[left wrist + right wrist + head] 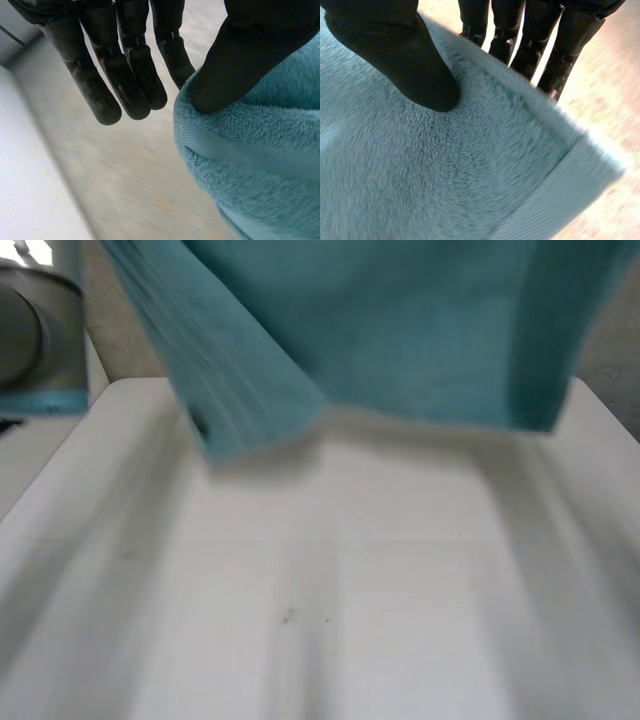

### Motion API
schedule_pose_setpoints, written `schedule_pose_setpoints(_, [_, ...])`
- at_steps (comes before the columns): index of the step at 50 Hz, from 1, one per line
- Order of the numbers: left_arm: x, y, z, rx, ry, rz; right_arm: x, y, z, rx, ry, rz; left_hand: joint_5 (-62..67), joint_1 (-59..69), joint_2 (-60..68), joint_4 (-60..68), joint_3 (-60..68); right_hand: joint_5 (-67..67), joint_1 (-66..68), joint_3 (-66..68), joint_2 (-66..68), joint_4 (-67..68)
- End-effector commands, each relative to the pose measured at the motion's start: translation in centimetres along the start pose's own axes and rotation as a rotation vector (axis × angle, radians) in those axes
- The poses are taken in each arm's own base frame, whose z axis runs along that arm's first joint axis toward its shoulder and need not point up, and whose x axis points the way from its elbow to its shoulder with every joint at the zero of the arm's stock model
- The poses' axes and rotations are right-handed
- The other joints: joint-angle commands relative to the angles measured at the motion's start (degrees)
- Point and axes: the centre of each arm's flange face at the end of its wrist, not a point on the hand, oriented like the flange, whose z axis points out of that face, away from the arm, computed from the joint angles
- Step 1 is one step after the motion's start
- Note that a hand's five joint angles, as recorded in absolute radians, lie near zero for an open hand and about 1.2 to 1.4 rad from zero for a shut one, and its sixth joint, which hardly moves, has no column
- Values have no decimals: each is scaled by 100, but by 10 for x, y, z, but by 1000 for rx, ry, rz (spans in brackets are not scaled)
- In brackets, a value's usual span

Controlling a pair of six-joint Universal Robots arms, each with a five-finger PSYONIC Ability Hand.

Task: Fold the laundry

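**Aloft, the towel hung between both hands over the table's far edge**

Plainly, the teal towel (400, 330) was held up off the white table (400, 590). It hung like a curtain above the table's far edge, and its lower hem did not touch the surface. One lower corner drooped towards the far left corner of the table, and the hem ran across towards the far right corner. The grey joint of the left arm (35, 330), with its light-blue cap, stood by the table's left edge. A few small dark specks (289, 617) lay near the middle of the table.

The left hand (125, 65) gripped the towel at a folded edge. Its thumb (240, 65) pressed onto the pile and the nearest finger ran in behind the fold. Its other fingers hung straight and clear of the cloth, against a beige background (140, 185).

The right hand (395, 55) pinched the towel close to a corner. Its thumb pressed down on the upper face, and its fingers (560, 55) went behind the edge, just beside the ribbed hem band.
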Motion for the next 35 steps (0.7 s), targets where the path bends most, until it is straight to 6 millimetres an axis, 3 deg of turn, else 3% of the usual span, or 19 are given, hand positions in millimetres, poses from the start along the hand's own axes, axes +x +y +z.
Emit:
schedule_pose_setpoints(1, [-13, -4, -12, -11, -30, 11, -6, 9, -19, -36, -18, 9, 1452, 1609, 1122, 1148, 1155, 1395, 2373, 1228, 1236, 1174])
schedule_pose_setpoints(3, [-3, 18, -41, -116, 19, 17, -23, 31, -39, -120, -79, 27, 1452, 1609, 1122, 1148, 1155, 1395, 2373, 1228, 1236, 1174])
schedule_pose_setpoints(4, [-3, 18, -41, -117, 19, 17, -23, 31, -39, -121, -79, 27, 1452, 1609, 1122, 1148, 1155, 1395, 2373, 1228, 1236, 1174])
schedule_pose_setpoints(5, [1, 26, -56, -170, 41, 16, -31, 40, -50, -160, -117, 43, 1452, 1609, 1122, 1148, 1155, 1395, 2373, 1228, 1236, 1174])
schedule_pose_setpoints(6, [1, 27, -57, -171, 41, 16, -39, 50, -63, -202, -158, 55, 1452, 1609, 1122, 1148, 1155, 1395, 2373, 1228, 1236, 1174])
schedule_pose_setpoints(8, [5, 39, -90, -275, 86, 20, -46, 62, -77, -250, -204, 68, 1452, 1609, 1122, 1148, 1155, 1395, 2373, 1228, 1236, 1174])
schedule_pose_setpoints(9, [5, 40, -91, -275, 86, 20, -46, 62, -77, -250, -205, 68, 1452, 1609, 1122, 1148, 1155, 1395, 2373, 1228, 1236, 1174])
schedule_pose_setpoints(11, [7, 59, -130, -397, 131, 34, -61, 88, -110, -360, -292, 101, 1452, 1609, 1122, 1148, 1155, 1395, 2373, 1228, 1236, 1174])
schedule_pose_setpoints(12, [7, 59, -130, -398, 131, 34, -61, 88, -110, -360, -292, 101, 1452, 1609, 1122, 1148, 1155, 1395, 2373, 1228, 1236, 1174])
schedule_pose_setpoints(13, [8, 69, -149, -457, 151, 38, -70, 98, -127, -408, -337, 117, 1452, 1609, 1122, 1148, 1155, 1395, 2373, 1228, 1236, 1174])
schedule_pose_setpoints(14, [8, 69, -149, -458, 151, 38, -77, 107, -144, -458, -376, 136, 1452, 1609, 1122, 1148, 1155, 1395, 2373, 1228, 1236, 1174])
schedule_pose_setpoints(15, [8, 75, -166, -511, 171, 44, -77, 107, -144, -458, -377, 137, 1452, 1609, 1122, 1148, 1155, 1395, 2373, 1228, 1236, 1174])
schedule_pose_setpoints(16, [10, 82, -181, -558, 189, 49, -83, 114, -160, -503, -406, 152, 1452, 1609, 1122, 1148, 1155, 1395, 2373, 1228, 1236, 1174])
schedule_pose_setpoints(17, [10, 82, -181, -559, 189, 49, -83, 114, -160, -504, -407, 152, 1452, 1609, 1122, 1148, 1155, 1395, 2373, 1228, 1236, 1174])
schedule_pose_setpoints(19, [13, 89, -205, -628, 224, 57, -92, 125, -187, -580, -455, 173, 1452, 1609, 1122, 1148, 1155, 1395, 2373, 1228, 1236, 1174])
schedule_pose_setpoints(22, [15, 93, -216, -667, 240, 56, -97, 132, -205, -639, -474, 189, 1452, 1609, 1122, 1148, 1155, 1395, 2373, 1228, 1236, 1174])
schedule_pose_setpoints(27, [19, 103, -262, -902, 353, 70, -87, 142, -213, -688, -439, 184, 1452, 1609, 1122, 1148, 1155, 1395, 2373, 1228, 1236, 1174])
schedule_pose_setpoints(33, [16, 98, -288, -1072, 429, 72, -71, 140, -210, -686, -395, 170, 1452, 1609, 1122, 1148, 1155, 1395, 2373, 1228, 1236, 1174])
schedule_pose_setpoints(35, [12, 84, -297, -1136, 466, 67, -70, 140, -211, -687, -390, 169, 1452, 1609, 1122, 1148, 1155, 1395, 2373, 1228, 1236, 1174])
